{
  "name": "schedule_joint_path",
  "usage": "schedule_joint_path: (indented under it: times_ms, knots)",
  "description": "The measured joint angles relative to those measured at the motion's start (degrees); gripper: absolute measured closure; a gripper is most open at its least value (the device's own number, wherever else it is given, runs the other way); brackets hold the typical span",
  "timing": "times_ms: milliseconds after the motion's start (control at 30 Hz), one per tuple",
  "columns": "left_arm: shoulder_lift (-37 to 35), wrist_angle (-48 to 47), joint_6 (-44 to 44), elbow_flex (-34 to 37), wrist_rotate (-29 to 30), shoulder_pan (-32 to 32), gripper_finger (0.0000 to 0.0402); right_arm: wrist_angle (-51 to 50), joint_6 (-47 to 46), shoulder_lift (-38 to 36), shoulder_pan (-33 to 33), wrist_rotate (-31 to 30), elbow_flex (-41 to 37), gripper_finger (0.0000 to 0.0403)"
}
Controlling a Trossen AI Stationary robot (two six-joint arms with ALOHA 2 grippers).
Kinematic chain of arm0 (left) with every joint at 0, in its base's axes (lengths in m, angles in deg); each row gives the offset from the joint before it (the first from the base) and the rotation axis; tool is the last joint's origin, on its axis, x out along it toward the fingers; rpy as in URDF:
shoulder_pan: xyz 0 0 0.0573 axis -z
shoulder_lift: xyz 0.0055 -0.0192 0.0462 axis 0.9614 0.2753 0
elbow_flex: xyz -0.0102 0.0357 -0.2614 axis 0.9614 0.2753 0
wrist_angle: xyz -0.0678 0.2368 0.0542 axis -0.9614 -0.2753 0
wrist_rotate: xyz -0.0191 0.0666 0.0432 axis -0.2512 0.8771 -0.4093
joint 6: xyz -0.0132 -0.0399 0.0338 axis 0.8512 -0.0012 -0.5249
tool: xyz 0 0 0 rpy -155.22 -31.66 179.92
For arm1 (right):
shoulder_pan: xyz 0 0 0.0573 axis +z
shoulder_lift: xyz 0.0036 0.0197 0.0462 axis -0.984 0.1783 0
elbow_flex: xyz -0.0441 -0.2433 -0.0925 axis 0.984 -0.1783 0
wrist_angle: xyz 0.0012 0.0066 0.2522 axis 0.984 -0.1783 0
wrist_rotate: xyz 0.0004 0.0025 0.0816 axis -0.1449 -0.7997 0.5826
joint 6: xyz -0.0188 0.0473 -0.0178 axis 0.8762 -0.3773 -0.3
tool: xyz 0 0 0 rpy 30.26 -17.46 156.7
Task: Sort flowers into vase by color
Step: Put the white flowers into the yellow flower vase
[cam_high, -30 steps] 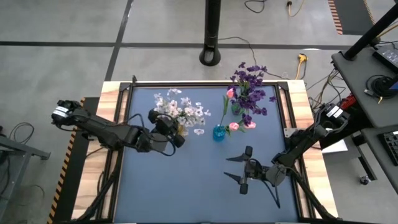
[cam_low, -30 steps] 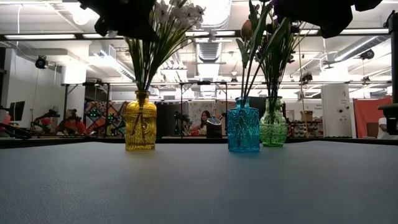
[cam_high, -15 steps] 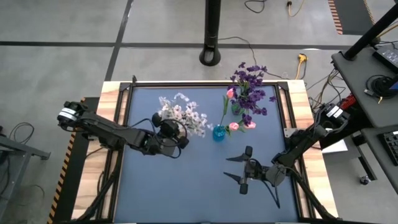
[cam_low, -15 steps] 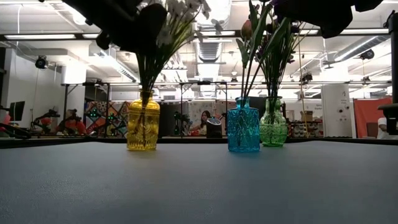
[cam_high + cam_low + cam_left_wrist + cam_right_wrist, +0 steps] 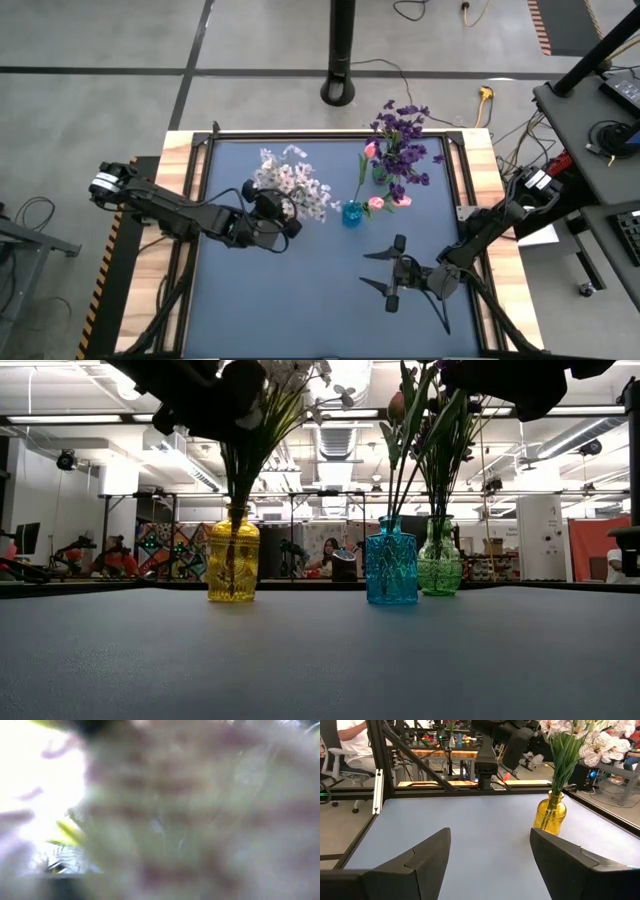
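You have three vases on the tabletop (image 5: pixel 300 310): a yellow vase (image 5: pixel 233 568) with white flowers (image 5: pixel 293 183), a blue vase (image 5: pixel 391 569) with pink tulips (image 5: pixel 376 203), and a green vase (image 5: pixel 439 563) with purple flowers (image 5: pixel 403 135). Your left gripper (image 5: pixel 283 212) sits among the white blossoms above the yellow vase, arm stretched across from the left edge; it is slightly open. Your right gripper (image 5: pixel 394 270) hangs part open and empty above the tabletop, well apart from the vases.

Robotics lab: open hall, ceiling strip lights (image 5: pixel 60 419), metal frame rigs (image 5: pixel 380 765), floor cables (image 5: pixel 500 130).
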Motion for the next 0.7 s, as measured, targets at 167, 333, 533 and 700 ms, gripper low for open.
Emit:
schedule_joint_path:
  times_ms: [167, 333, 533, 700]
  knots:
    - [-0.06, 0.00, -2.20, 0.00, -0.54, -0.02, 0.0277, 0.02, 0.02, 0.00, 0.00, -0.02, 0.00, 0.0135]
    - [-0.22, -2.50, -4.41, -1.74, -2.08, 0.11, 0.0215, 0.09, 0.32, 0.02, 0.00, -0.13, 0.00, 0.0133]
    - [-0.29, -15.42, -3.02, -7.89, -3.37, 0.20, 0.0158, 0.15, 0.11, 0.02, 0.00, -0.20, 0.00, 0.0131]
    - [-0.29, -23.51, -1.64, -12.13, -6.70, 0.48, 0.0136, 0.13, 0.31, 0.02, 0.00, -0.20, 0.00, 0.0133]
